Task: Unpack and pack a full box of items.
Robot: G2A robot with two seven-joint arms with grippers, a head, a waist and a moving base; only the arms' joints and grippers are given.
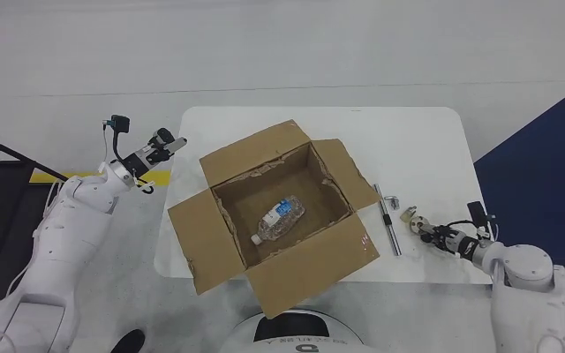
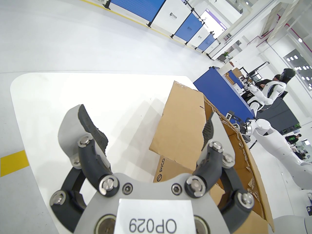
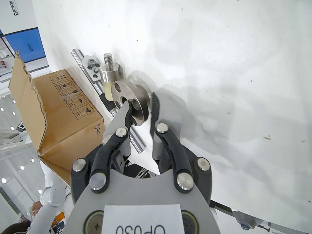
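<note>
Overhead, box (image 1: 256, 152) holds a bottle (image 1: 281, 219); right gripper (image 3: 141, 105) pinches a flange (image 3: 128, 87).

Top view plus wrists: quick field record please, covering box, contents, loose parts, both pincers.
box: cardboard box, open, flaps spread
contents: one plastic bottle lying inside
loose parts: metal rod beside the box; threaded stud next to it
left pincer: open, empty, near a box flap
right pincer: closed on flange disc, close to the rod
</note>
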